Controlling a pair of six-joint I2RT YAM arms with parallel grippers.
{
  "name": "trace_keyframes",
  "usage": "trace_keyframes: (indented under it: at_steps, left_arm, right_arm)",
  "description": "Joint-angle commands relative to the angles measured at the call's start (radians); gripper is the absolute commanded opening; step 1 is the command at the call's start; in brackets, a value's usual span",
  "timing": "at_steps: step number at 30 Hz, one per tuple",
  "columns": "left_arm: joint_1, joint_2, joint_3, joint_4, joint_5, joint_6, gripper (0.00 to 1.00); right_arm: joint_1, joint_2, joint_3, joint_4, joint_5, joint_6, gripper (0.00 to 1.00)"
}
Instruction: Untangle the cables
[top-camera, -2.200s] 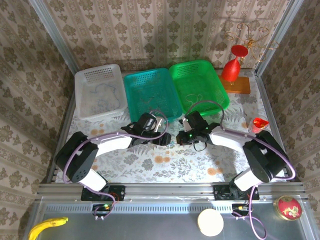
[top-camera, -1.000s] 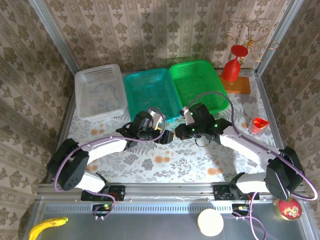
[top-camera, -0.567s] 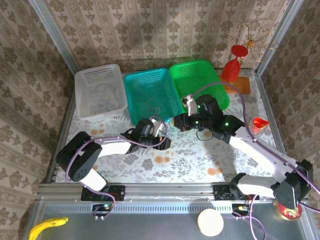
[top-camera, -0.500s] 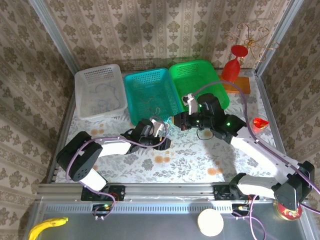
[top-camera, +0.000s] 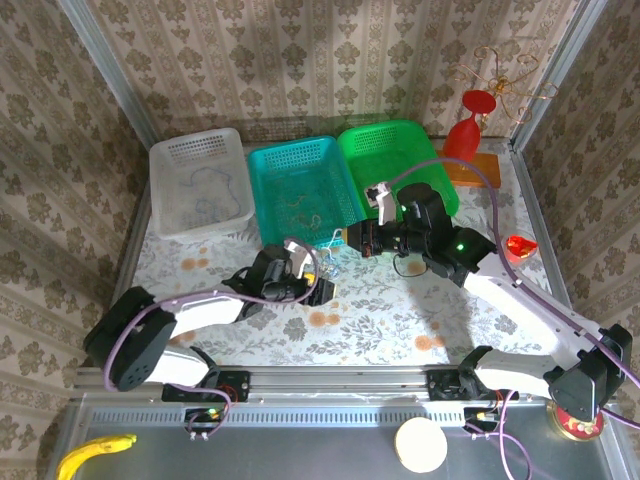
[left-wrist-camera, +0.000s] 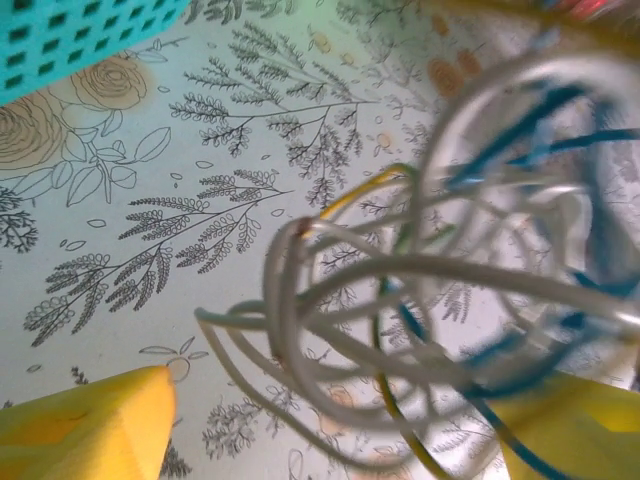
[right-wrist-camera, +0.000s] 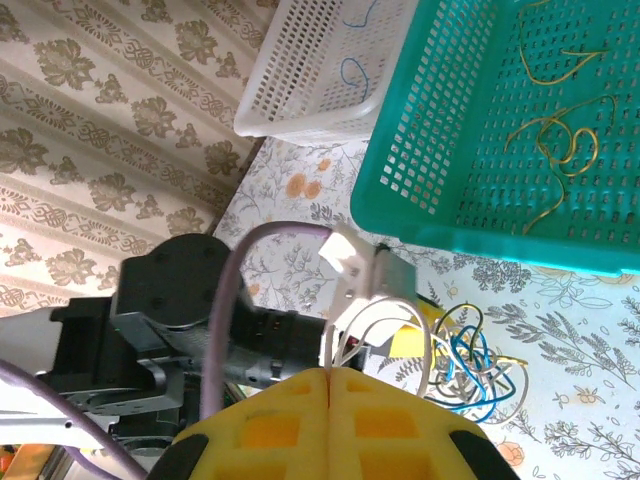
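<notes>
Some cables (top-camera: 300, 207) sit sorted in baskets (top-camera: 290, 152); we've one tangle (top-camera: 335, 262) left. Left end effector (left-wrist-camera: 330, 425) gapes around it, right end effector (right-wrist-camera: 328, 385) pinches a pale strand (right-wrist-camera: 385, 318).

White perforated plastic basket (top-camera: 196, 150) stood far left on the floral-printed table (top-camera: 380, 320), teal plastic mesh basket (top-camera: 292, 152) beside it, green plastic mesh basket (top-camera: 385, 130) rightmost, tangle of thin blue, cream and yellow wires (top-camera: 333, 252) was before the teal basket.

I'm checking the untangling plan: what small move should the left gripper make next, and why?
Probably close the left gripper on the cable tangle: its open fingers straddle the loops, while the shut right gripper appears to pinch a pale strand, ready to pull.
</notes>
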Motion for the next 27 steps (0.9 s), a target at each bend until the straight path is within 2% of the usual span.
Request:
trace_keyframes:
  at_steps: [1,4,11,17,27]
  left_arm:
    - [0.009,-0.076,-0.034,-0.039,0.022,0.013,0.87]
    - [0.012,-0.134,-0.052,-0.065,0.025,0.019,0.91]
    - [0.016,-0.204,-0.036,-0.061,0.013,0.037,0.94]
    - [0.016,-0.145,0.035,-0.033,0.027,0.066,0.92]
    - [0.012,-0.011,0.100,0.083,0.054,0.067,0.81]
  right_arm:
    - [0.006,-0.003,-0.016,0.010,0.000,0.017,0.00]
    - [0.006,0.001,-0.031,0.015,-0.002,0.018,0.00]
    - [0.006,0.002,-0.063,0.015,-0.007,0.017,0.00]
    - [0.009,-0.002,-0.092,0.027,-0.016,0.029,0.00]
    - [0.032,-0.025,-0.098,0.028,-0.014,0.048,0.00]
